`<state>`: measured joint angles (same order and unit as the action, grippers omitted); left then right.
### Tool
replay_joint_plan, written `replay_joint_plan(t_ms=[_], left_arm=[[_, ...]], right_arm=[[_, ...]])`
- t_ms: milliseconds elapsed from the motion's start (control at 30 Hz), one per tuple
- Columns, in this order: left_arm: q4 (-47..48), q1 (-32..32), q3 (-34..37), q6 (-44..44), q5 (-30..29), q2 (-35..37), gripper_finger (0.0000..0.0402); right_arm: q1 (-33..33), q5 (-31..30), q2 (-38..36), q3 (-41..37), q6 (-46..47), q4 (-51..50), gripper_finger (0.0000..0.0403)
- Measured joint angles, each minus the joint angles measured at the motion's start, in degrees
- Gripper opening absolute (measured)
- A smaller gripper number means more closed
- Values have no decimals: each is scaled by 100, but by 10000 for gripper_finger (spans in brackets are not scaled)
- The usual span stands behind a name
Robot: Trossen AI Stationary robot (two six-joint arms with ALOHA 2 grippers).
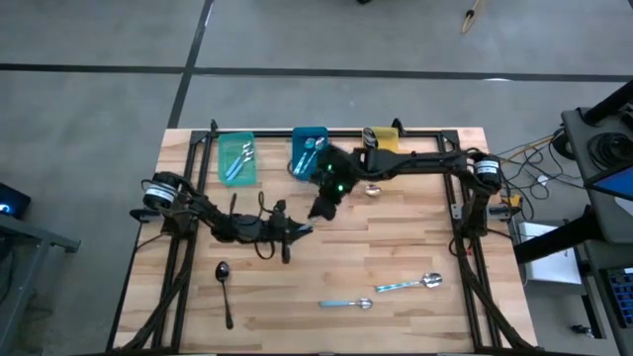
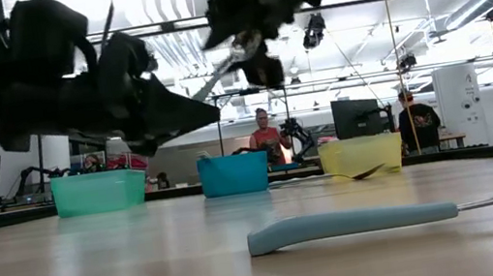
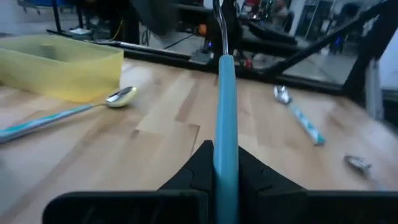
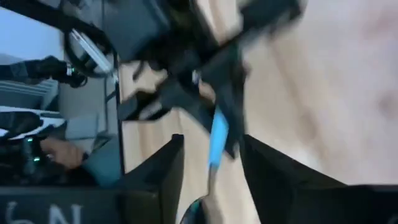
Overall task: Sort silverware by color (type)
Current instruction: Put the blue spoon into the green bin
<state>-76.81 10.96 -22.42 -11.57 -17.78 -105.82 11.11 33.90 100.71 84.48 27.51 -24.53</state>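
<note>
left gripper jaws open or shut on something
Shut. In the left wrist view the left gripper has its jaws clamped on the light-blue handle of a spoon.

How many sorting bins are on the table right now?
3, in a row along the far edge: teal bin left, blue bin middle, yellow bin right.

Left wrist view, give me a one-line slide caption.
Left tool shut on a light-blue-handled utensil above the wooden table, yellow plastic bin beyond.
</note>
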Motion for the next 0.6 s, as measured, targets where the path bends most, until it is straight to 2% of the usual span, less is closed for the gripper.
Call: replay_joint_plan(t_ms=[167,333,467,600], left_arm=[[-467,20,137,-140,-13,0,9],[-1326,77,309,-136,-22,25,9],[-1328,145,368,-77,-90,315,9],[-1334,164,369,165,-107,667,9]], right_arm=[[224,-585,-217,581,-1064,147,169],[411,-640,-648,881,-1835,184,172],[392,-844,-1245,596,-2316,451,167],[234,-1014,-1754,-110,-2518,1024,158]])
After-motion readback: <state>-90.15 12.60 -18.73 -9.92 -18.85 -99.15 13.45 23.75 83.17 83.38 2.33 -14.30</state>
